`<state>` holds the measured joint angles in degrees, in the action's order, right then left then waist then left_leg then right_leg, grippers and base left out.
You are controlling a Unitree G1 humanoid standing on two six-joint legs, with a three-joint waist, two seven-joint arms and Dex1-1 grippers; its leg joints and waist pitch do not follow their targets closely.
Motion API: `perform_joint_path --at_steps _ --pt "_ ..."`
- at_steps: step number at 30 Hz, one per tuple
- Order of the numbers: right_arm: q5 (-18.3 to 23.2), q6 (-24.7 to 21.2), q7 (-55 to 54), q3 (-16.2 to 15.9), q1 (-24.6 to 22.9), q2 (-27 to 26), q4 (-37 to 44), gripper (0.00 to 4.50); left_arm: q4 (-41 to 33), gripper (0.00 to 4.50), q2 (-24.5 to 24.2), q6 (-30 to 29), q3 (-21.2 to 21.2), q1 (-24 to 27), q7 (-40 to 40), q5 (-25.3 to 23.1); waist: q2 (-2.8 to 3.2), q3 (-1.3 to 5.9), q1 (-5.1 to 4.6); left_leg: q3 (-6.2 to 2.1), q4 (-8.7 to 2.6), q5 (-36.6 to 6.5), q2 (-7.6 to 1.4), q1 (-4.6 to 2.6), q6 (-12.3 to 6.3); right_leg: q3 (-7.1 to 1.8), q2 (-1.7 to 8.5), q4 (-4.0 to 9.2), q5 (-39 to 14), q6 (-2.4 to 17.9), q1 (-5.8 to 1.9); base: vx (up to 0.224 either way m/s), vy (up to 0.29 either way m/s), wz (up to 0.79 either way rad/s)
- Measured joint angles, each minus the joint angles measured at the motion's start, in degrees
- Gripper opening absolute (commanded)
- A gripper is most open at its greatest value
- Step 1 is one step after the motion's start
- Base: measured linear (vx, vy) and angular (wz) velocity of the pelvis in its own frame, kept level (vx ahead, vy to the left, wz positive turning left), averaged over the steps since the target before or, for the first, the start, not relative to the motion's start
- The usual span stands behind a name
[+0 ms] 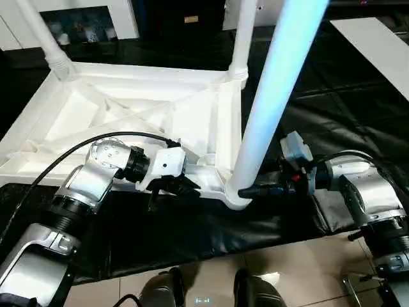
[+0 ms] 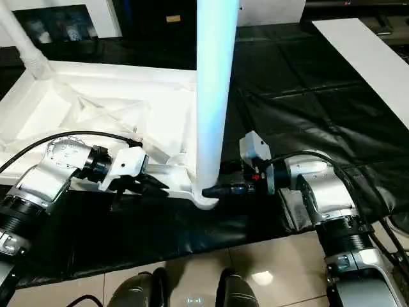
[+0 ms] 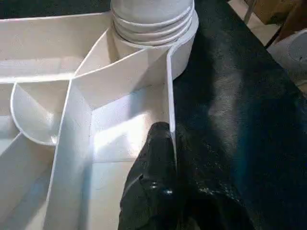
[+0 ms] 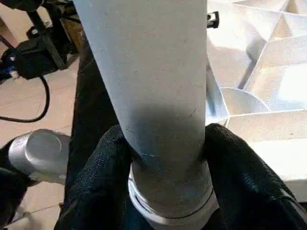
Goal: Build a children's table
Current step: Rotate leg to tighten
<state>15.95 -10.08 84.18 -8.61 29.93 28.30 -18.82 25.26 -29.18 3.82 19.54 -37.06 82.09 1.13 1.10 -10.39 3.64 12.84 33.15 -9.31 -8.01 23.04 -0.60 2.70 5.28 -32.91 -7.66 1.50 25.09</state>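
The children's table lies upside down, its ribbed white top (image 1: 128,109) on the black work table. Two legs stand in the far sockets (image 1: 45,38) (image 1: 244,32). A third leg (image 1: 268,109) rises from the near right corner socket (image 1: 236,195). My right gripper (image 1: 252,190) is closed around this leg just above the socket, with a black finger (image 4: 103,177) pressed on each side of the tube (image 4: 153,72). My left gripper (image 1: 176,187) is shut on the top's near rim (image 3: 170,96), a little left of that corner, its fingers (image 3: 153,158) pinching the thin wall.
The black cover (image 1: 332,115) runs to the table's front edge, with tiled floor (image 1: 287,268) and my feet (image 1: 166,288) below it. A white board (image 1: 377,45) lies at the far right. A black cable (image 1: 57,160) loops over my left forearm.
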Motion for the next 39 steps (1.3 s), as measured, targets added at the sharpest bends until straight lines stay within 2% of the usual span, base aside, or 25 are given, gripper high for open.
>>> perform_joint_path --at_steps 3,7,8,11,13,15,17,22,23,26,29,32,34,39 --pt "0.21 -1.61 -1.3 0.45 -0.89 0.02 1.3 1.97 -0.12 0.0 0.31 -1.18 -0.32 0.06 -0.81 0.02 0.0 0.0 0.01 0.0 0.06 0.0 0.0 -0.01 0.0 -0.04 0.0 -0.03 -0.01 -0.01 -0.03 0.0 0.0 0.0" --pt "-0.09 -5.59 -9.8 2.45 -3.45 -2.12 5.26 1.95 -2.91 0.0 1.78 -8.06 -1.28 0.6 -6.04 -0.82 0.0 0.0 -0.34 0.01 0.14 0.01 0.0 -0.09 0.01 -0.11 0.0 -0.05 -0.17 -0.27 -0.06 0.0 0.0 0.0" --pt "-0.84 -6.28 -13.26 3.31 -3.73 -3.36 5.89 1.95 -3.75 0.0 2.36 -10.65 -2.05 0.96 -8.25 -1.11 0.0 0.0 -0.54 0.0 0.16 0.03 0.0 -0.09 0.04 -0.12 0.0 -0.05 -0.29 -0.47 -0.05 0.0 0.0 0.0" --pt "-2.73 -7.85 -24.19 6.21 -4.99 -7.98 7.42 1.94 -5.74 0.0 4.93 -16.96 -3.76 1.3 -14.67 -2.71 -0.03 -0.01 -2.05 -0.01 0.37 0.04 0.0 -0.1 0.06 -0.16 0.0 -0.03 -0.36 -0.57 -0.02 0.0 0.0 0.0" --pt "-3.92 -9.37 -31.68 7.74 -5.13 -10.63 8.21 1.94 -7.53 0.0 7.69 -22.01 -4.28 1.6 -19.52 -3.19 -0.03 -0.01 -3.02 -0.03 0.42 0.03 0.0 -0.11 0.05 -0.14 0.01 0.13 -0.47 -0.64 -0.01 0.0 0.0 0.0" --pt "-5.34 -10.66 -37.91 9.08 -5.13 -13.5 8.97 1.93 -8.13 0.0 10.42 -25.42 -5.15 1.6 -23.74 -3.84 -0.03 -0.01 -3.46 -0.03 0.39 0.03 0.0 -0.09 0.05 -0.13 0.01 0.27 -0.47 -0.64 -0.02 0.0 0.0 0.0" --pt "-7.57 -12.14 -47.42 10.93 -4.89 -18.39 9.73 1.93 -8.21 0.0 14.69 -29.3 -6.03 0.98 -29.79 -5.67 -0.01 -0.02 -3.53 -0.03 0.39 0.03 0.01 -0.07 0.05 -0.11 0.01 0.39 -0.48 -0.65 -0.02 0.0 0.0 0.0" --pt "-11.8 -12.97 -63.43 13.03 -2.4 -26.15 8.66 1.93 -7.47 0.0 21.38 -34.0 -6.45 -0.75 -40.24 -8.5 0.05 -0.05 -3.82 -0.04 0.06 0.03 0.07 0.06 0.05 -0.01 0.01 1.41 -0.49 -0.68 -0.08 0.0 0.0 0.0" --pt "-11.87 -12.83 -65.7 13.55 -1.87 -27.5 8.09 2.49 -7.47 0.0 22.16 -34.65 -6.41 -0.91 -41.54 -8.77 0.07 -0.06 -3.84 -0.03 -0.04 0.03 0.08 0.06 0.05 0.0 0.0 1.65 -0.49 -0.67 -0.14 0.0 0.0 0.0" --pt "-11.86 -11.51 -69.34 14.79 -1.11 -30.28 7.12 2.63 -7.67 0.0 23.12 -35.76 -6.25 -1.34 -43.18 -8.83 0.07 -0.06 -3.96 -0.01 -0.21 0.03 0.17 0.13 0.03 -0.06 0.01 2.04 -0.48 -0.65 -0.14 0.0 0.0 0.0" --pt "-11.57 -10.95 -69.18 14.94 -1.17 -30.22 7.2 3.01 -8.38 0.0 23.01 -36.42 -6.11 -1.42 -43.09 -8.83 0.07 -0.06 -3.88 0.03 -0.21 0.02 0.21 0.12 -0.09 -0.13 0.0 1.96 -0.36 -0.47 -0.12 0.0 0.0 0.0" --pt "-11.05 -10.2 -64.88 14.27 -2.22 -27.99 7.95 3.15 -9.19 0.0 21.95 -36.16 -5.46 -1.41 -42.02 -8.74 0.07 -0.05 -3.57 0.03 -0.23 -0.03 0.21 0.06 -0.25 -0.1 0.0 1.74 0.11 0.11 -0.09 0.019 -0.002 0.01" --pt "-10.47 -9.27 -60.47 13.0 -2.77 -24.6 8.01 3.44 -9.38 0.0 20.15 -34.25 -4.67 -1.19 -40.2 -8.52 0.07 -0.05 -3.51 0.02 -0.37 -0.05 0.21 0.05 -0.26 -0.06 0.0 1.69 0.29 0.11 -0.02 0.0 0.0 0.0" --pt "-7.83 -7.45 -48.16 11.39 -3.39 -17.34 7.29 3.82 -10.04 0.0 15.12 -28.57 -3.87 0.12 -35.6 -7.49 0.07 -0.06 -3.46 -0.01 -0.61 -0.04 0.14 0.03 -0.25 0.05 -0.02 1.48 0.85 -0.07 0.15 0.0 0.0 0.0"
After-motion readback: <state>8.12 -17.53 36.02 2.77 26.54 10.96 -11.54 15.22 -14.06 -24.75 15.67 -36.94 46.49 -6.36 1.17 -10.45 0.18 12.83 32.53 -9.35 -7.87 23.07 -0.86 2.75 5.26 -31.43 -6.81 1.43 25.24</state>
